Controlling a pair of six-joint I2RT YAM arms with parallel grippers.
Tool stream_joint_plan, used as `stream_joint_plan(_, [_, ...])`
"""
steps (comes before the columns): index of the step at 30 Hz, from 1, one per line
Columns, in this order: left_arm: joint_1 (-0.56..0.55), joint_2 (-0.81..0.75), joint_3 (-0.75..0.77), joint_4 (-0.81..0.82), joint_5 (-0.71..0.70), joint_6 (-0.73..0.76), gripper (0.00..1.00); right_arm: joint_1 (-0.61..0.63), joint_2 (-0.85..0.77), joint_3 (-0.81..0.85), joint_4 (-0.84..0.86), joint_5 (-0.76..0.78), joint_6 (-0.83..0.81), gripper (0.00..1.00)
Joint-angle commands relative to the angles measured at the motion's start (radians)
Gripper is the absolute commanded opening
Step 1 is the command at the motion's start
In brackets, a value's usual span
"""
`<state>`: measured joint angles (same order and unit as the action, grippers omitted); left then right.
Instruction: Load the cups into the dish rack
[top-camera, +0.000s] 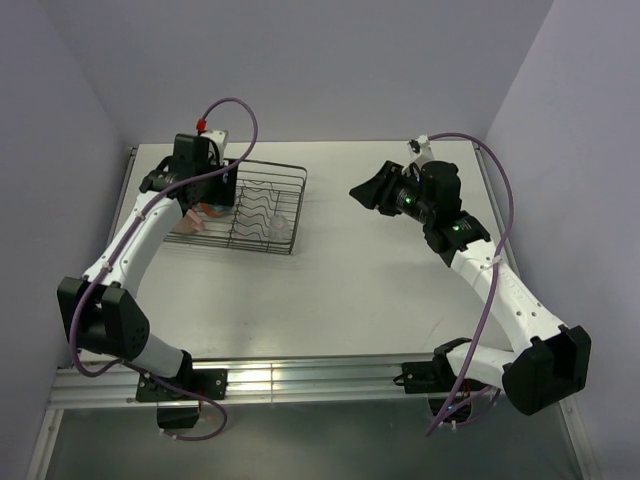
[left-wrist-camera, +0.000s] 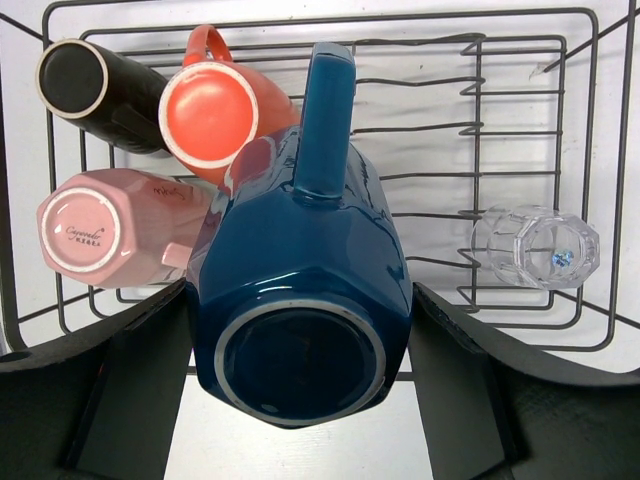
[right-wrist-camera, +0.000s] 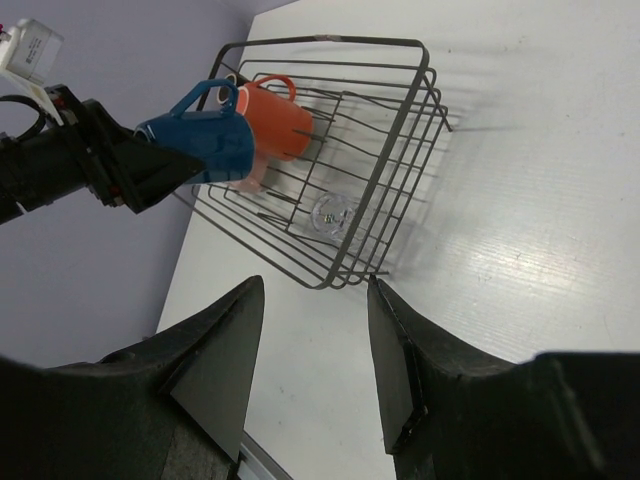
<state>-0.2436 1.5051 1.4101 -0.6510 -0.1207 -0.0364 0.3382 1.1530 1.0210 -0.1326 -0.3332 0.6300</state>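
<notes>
The table (top-camera: 380, 280) is the biggest thing, and on it sits the dish rack (right-wrist-camera: 318, 41), straight ahead of the left gripper (left-wrist-camera: 300, 340) and just under it. The right gripper (right-wrist-camera: 315, 330) is well apart from the rack and only looks at it from the side. Its two fingers stand about half apart with nothing between them. So the left arm is the near one, and I think it is the one doing the job now. Its fingers are spread wide and pressed on both sides of the blue cup (left-wrist-camera: 300, 250). The cup's bottom faces back at the wrist, its mouth points away toward the rack, and its handle sticks out on the far side, so its long way runs the same way the gripper points. It hangs over the rack, close by the other mugs. I cannot tell if it touches them or the wires yet. Past the fingers and to their left, three mugs sit in the rack with their bottoms showing: the pink cup (left-wrist-camera: 100, 225), the orange cup (left-wrist-camera: 215, 115) and the dark cup (left-wrist-camera: 85, 85). To the right of the fingers, the little glass tumbler (left-wrist-camera: 535, 248) lies by the upright wires. I think the blue cup is the last one, and it just has to go down and be let go.
</notes>
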Motion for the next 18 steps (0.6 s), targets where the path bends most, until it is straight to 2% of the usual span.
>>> stream_joint_plan(1, [-0.005,0.009,0.030,0.065,-0.020,0.026,0.00,0.007,-0.010,-0.001,0.041,-0.004,-0.021,0.54])
stream_joint_plan(18, [-0.005,0.081,0.043,0.047,-0.056,0.026,0.00,0.005,0.010,-0.002,0.041,-0.006,-0.029,0.54])
